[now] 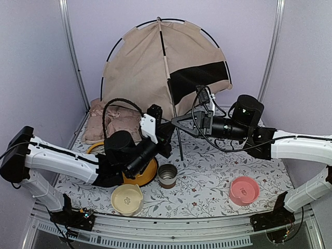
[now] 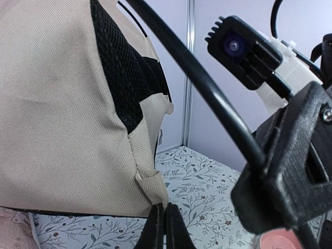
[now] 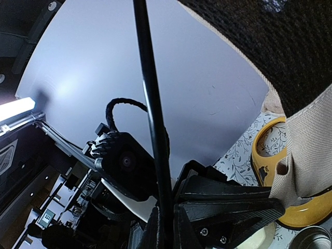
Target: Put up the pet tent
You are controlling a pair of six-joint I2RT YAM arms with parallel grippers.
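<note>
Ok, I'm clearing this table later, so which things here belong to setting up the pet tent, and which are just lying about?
Job in hand: pet tent; its black pole, gripped by the right gripper.
Lying about: pinkish cushion, yellow bowl stand, cream bowl, metal cup, pink bowl.

Lilac walls [image 1: 31, 62], metal corner posts [image 1: 72, 49] — floral tablecloth [image 1: 207, 179].

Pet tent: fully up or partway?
Partway. The pet tent stands domed, but one black pole sticks out below the fabric, not seated in a corner.
</note>
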